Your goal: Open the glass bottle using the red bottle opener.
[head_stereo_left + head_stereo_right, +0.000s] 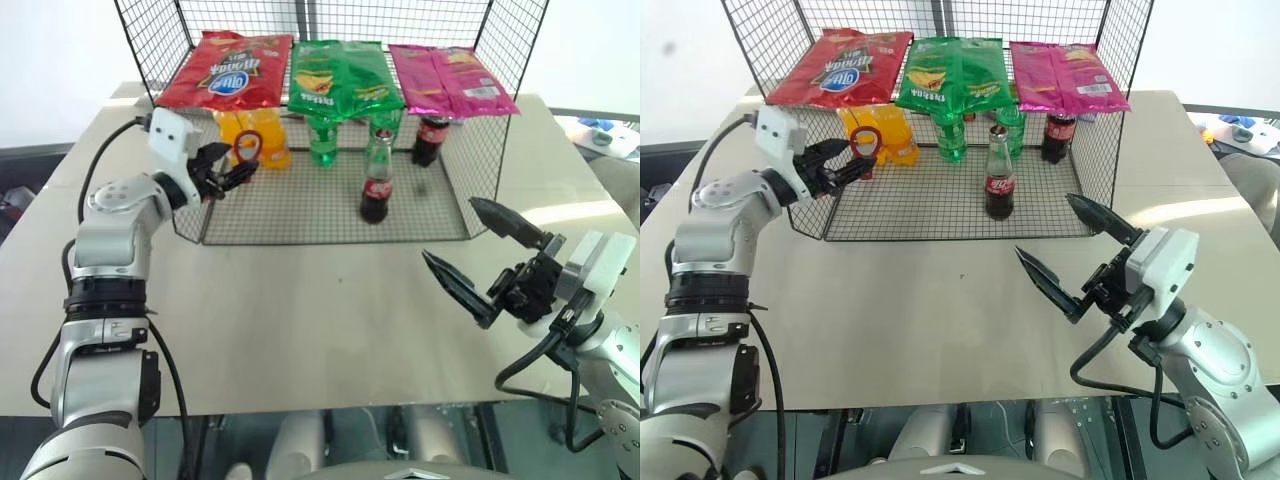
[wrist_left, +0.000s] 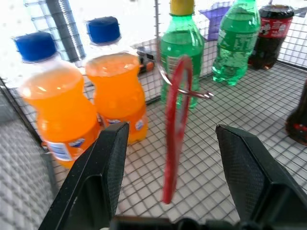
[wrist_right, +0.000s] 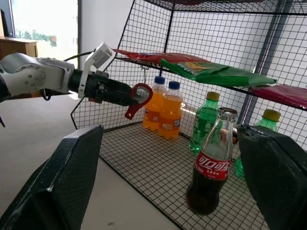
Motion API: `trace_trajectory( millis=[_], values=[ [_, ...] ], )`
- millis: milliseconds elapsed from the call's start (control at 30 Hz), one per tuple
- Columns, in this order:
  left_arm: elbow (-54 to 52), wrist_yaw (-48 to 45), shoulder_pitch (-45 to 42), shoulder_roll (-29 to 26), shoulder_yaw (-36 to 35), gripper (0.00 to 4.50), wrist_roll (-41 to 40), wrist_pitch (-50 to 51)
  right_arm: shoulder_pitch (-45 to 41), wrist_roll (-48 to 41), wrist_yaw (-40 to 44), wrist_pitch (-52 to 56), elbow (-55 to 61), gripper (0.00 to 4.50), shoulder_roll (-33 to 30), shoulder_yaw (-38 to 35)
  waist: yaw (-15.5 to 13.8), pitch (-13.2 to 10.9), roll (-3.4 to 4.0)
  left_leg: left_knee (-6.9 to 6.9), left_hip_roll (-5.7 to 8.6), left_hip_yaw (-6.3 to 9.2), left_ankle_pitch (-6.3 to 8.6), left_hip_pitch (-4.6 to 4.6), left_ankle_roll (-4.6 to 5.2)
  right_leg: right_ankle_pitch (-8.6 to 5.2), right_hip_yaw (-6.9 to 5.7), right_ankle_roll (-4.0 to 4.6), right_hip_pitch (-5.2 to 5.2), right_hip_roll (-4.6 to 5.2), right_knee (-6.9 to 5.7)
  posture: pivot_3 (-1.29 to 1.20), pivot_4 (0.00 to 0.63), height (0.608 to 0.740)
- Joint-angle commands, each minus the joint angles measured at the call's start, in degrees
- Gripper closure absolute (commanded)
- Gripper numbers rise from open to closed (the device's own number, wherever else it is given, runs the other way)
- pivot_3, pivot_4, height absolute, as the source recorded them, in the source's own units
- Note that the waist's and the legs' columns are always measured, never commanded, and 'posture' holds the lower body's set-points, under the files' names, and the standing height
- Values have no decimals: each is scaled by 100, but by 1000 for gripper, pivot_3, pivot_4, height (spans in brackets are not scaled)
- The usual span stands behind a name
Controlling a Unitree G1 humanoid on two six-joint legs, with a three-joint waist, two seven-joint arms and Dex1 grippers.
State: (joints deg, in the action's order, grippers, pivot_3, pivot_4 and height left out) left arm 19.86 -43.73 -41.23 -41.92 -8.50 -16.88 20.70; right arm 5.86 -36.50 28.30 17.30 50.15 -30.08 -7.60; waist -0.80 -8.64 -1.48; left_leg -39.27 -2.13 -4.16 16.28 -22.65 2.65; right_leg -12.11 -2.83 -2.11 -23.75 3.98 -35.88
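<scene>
- The left gripper (image 1: pixel 232 172) reaches level into the left side of a wire rack (image 1: pixel 330 225). Its fingers sit either side of the red bottle opener (image 3: pixel 137 98), which hangs from a metal hook (image 2: pixel 189 91). Whether they pinch it is unclear.
- The glass bottle (image 1: pixel 376 176) stands upright on the rack floor, centre-right, beside green bottles (image 1: pixel 322 135) and right of orange bottles (image 1: pixel 262 135).
- The right gripper (image 1: pixel 480 255) waits spread wide and empty, near the rack's right front.
- Risk: a loose hold could let the opener snag on the hook or drop between bottles; the spread right fingers might topple the bottle.
</scene>
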Motion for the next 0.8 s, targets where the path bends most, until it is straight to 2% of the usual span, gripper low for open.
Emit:
trace_trajectory(
  millis=[33, 67, 133, 567, 700, 767, 800],
  values=[
    [-229, -6, -12, -146, -186, 1906, -2, -92, 28, -19, 18, -118, 209, 0, -25, -107, -2, 0, 0, 0, 0, 0, 0, 0, 0, 0, 0, 0, 0, 0, 0, 0, 150, 740],
    [-207, -13, -19, -147, -173, 2139, 14, -110, 27, -19, 21, -121, 200, 0, -19, -97, -5, 0, 0, 0, 0, 0, 0, 0, 0, 0, 0, 0, 0, 0, 0, 0, 150, 740],
    [-201, -95, -23, -151, -111, 2986, 36, -142, 26, -20, 29, -125, 186, 0, -11, -86, -7, 1, -1, -2, 0, 1, 0, 0, 0, 0, -1, 0, 1, 1, -1, 0, 150, 740],
    [-18, -307, -162, -92, -46, 2986, 83, -247, 239, 18, 43, -187, 246, 0, 16, -83, -3, 1, -2, -3, 0, 0, 0, 0, 0, 0, -1, 0, 1, 0, -1, 0, 150, 740],
    [103, -361, -218, -154, -46, 1845, 160, -307, 325, 39, 39, -220, 269, 0, 17, -101, -2, 1, -2, -3, 1, 0, 0, 0, 0, 0, -1, 0, 1, 0, -1, 0, 150, 740],
    [188, -317, -256, -172, -15, 1049, 264, -404, 379, 45, 41, -240, 288, 0, 21, -104, -4, 1, -2, -3, 1, 0, 0, 0, 0, 0, -1, 0, 1, 0, -1, 0, 150, 740],
    [243, -281, -283, -169, 3, 1049, 324, -461, 412, 54, 50, -260, 291, 0, 23, -104, -4, 1, -2, -3, 1, 0, 0, 0, 0, 0, -1, 0, 1, 0, -1, 0, 150, 740]
  ],
)
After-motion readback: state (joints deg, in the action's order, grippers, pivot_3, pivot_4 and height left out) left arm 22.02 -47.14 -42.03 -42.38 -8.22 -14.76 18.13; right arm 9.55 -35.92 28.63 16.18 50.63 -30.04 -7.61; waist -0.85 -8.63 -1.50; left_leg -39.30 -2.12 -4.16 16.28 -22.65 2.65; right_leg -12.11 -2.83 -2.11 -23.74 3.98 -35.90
